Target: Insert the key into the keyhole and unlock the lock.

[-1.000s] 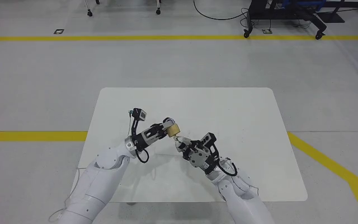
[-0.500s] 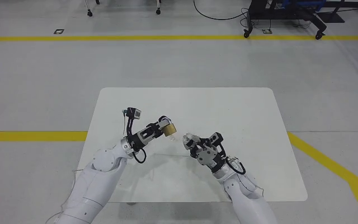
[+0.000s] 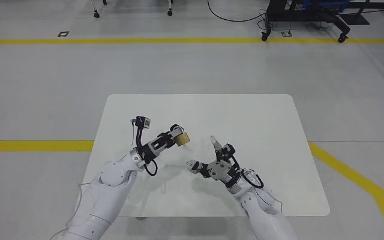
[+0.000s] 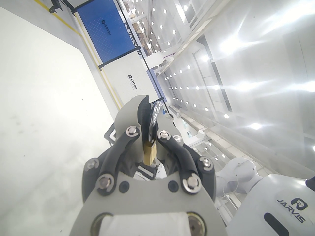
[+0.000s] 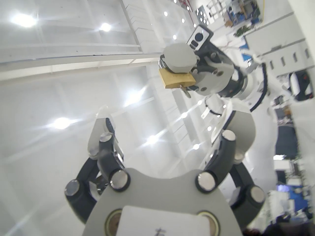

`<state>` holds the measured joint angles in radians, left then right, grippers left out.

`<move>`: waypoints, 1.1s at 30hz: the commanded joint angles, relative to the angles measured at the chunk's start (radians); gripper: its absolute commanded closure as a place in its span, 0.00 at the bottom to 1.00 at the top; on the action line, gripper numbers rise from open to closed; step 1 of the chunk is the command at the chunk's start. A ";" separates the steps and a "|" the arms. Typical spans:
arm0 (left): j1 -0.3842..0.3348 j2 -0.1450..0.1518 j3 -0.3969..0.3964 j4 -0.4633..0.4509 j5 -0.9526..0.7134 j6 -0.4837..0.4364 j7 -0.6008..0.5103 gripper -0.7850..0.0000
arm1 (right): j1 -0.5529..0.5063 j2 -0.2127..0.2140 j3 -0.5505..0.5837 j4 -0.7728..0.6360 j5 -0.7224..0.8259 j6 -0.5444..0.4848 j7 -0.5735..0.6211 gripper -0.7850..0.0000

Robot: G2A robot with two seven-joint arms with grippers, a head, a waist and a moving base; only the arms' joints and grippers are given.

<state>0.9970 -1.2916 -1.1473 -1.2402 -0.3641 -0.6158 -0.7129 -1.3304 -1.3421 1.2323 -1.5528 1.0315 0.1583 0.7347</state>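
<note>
**Top view, centre of frame.** The left gripper (image 3: 179, 136) is clamped on a brass padlock (image 3: 183, 140) and holds it in the air above the white counter (image 3: 264, 114). In the left wrist view its pads press on the shackle (image 4: 155, 110), with the brass body toward the wrist. The right gripper (image 3: 202, 152) sits just right of and below the padlock in the frame. Its fingers (image 3: 213, 142) are spread wide with nothing between them, near the padlock but not touching it.

**Step in hand.** In the right wrist view a small key (image 5: 185, 92) projects from the keyhole face of the padlock, so insertion appears done. Whether the shackle is released cannot be told.

**Next move.** The turn would likely call for the right gripper to close squarely on the key's small head. It would then twist about the key's axis while the left grip holds firm. The head lies close to the left gripper, so the approach is narrow.

**Room.** Both grippers lie well inside the counter's edges, the lower edge being the nearest. Broad counter surface extends toward the upper and right of the frame.
</note>
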 commanded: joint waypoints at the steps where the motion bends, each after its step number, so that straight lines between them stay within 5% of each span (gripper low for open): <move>1: 0.004 0.000 0.000 -0.006 0.005 -0.004 0.002 1.00 | 0.007 0.000 -0.002 0.006 0.020 0.036 0.001 0.58; 9: 0.010 0.001 -0.001 -0.015 0.004 -0.007 0.000 1.00 | 0.016 -0.002 -0.028 0.006 0.005 0.029 -0.026 0.73; 25: 0.003 0.002 -0.001 -0.007 -0.010 -0.004 -0.025 1.00 | 0.058 -0.013 -0.076 0.058 0.031 0.032 -0.054 0.79; 28: 0.000 0.002 -0.001 -0.004 -0.012 -0.005 -0.031 1.00 | 0.060 -0.014 -0.077 0.060 0.036 0.034 -0.056 1.00; 33: -0.002 0.002 -0.001 -0.001 -0.010 -0.007 -0.035 1.00 | 0.061 -0.014 -0.078 0.062 0.042 0.037 -0.059 1.00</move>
<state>0.9953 -1.2897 -1.1479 -1.2422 -0.3736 -0.6222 -0.7469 -1.2692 -1.3562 1.1544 -1.4913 1.0724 0.1947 0.6756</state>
